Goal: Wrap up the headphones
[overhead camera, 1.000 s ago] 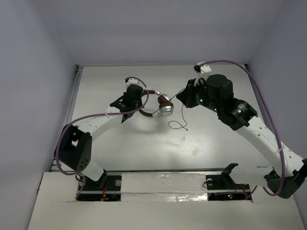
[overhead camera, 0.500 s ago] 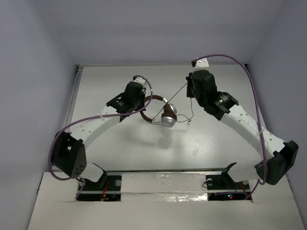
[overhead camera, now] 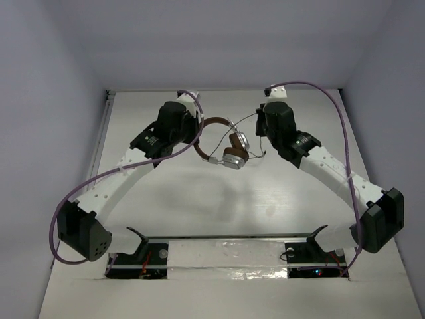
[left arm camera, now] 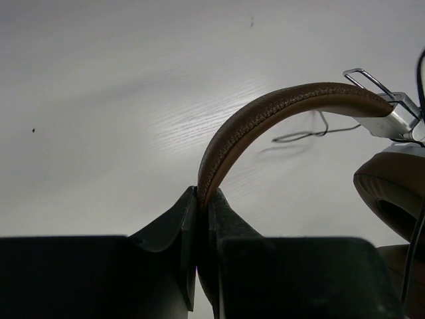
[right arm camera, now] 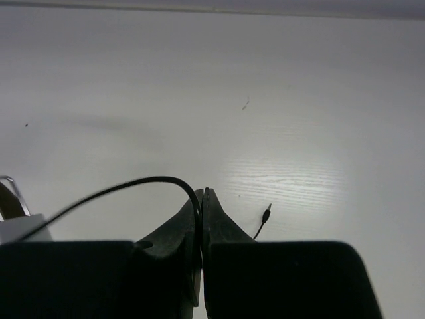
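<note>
The left arm (overhead camera: 116, 176) and the right arm (overhead camera: 335, 173) stretch toward the far middle; the left pincer (left arm camera: 199, 199) and right pincer (right arm camera: 201, 199) are closed.

The headphones (overhead camera: 234, 157) hang above the far middle of the counter (overhead camera: 199, 212), with the brown headband (left arm camera: 265, 113) arching up from where the left tool (left arm camera: 199, 199) pinches it. The silver cups (overhead camera: 240, 140) with brown pads (left arm camera: 392, 189) dangle close together. The thin dark cord (right arm camera: 113, 191) is nipped in the right tool (right arm camera: 201, 196), and its plug (right arm camera: 266, 214) hangs free.
</note>
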Robot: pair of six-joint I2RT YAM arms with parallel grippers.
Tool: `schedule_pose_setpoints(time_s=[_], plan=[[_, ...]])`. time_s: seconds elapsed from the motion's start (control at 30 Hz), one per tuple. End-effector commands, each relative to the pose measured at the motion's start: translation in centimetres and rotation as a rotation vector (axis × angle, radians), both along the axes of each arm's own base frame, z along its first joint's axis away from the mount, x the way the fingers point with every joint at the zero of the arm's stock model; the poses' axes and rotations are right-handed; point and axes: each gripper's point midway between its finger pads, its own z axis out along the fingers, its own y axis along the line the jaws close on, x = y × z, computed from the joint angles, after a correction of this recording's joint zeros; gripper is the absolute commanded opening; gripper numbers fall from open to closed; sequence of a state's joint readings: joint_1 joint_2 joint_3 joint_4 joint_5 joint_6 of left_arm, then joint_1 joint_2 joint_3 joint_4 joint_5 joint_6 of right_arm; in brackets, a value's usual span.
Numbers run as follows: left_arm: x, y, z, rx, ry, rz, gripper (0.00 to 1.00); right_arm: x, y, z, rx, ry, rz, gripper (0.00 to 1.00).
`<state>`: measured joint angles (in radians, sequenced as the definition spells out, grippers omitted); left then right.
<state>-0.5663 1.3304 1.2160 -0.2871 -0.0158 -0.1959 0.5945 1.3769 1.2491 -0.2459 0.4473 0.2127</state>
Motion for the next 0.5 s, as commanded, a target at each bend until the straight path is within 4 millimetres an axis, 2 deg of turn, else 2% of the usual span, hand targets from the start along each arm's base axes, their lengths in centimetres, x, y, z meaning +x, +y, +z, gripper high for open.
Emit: schedule_pose_setpoints(time_s=[0.0,0.1,0.2,0.3,0.33,0.4,0.43,0.47], plan=[[-0.1,-1.5,7.5,-0.157,-0.136,-0.071,0.0,0.7,1.5,0.6,0.106,-0.046,0.032,0.03],[0.3,-1.1,8.8,-0.194,-0.146,-0.077,0.0,0.6,2.2,-0.6,0.136,-0.027,0.053,0.0],[0.1,-1.3,10.0,-0.253,-0.149,-0.132,0.0,0.0,4.0,-1.6,0.187,-0.027,0.147,0.01],[0.3,-1.1,11.3,-0.334,-0.142,-0.163,0.0,-0.6,5.8,-2.0,0.253,-0.045,0.243,0.05],[0.4,-1.0,11.7,-0.351,-0.144,-0.164,0.0,-0.7,6.5,-1.2,0.28,-0.082,0.281,0.1],[0.4,-0.8,13.0,-0.387,-0.159,-0.171,0.0,-1.6,7.6,-1.9,0.31,-0.086,0.361,0.17],[0.3,-0.9,13.3,-0.396,-0.16,-0.175,0.0,-1.5,8.0,-1.2,0.339,-0.122,0.396,0.21],[0.2,-1.0,13.9,-0.403,-0.166,-0.183,0.0,-1.8,8.7,-2.0,0.352,-0.105,0.433,0.23]])
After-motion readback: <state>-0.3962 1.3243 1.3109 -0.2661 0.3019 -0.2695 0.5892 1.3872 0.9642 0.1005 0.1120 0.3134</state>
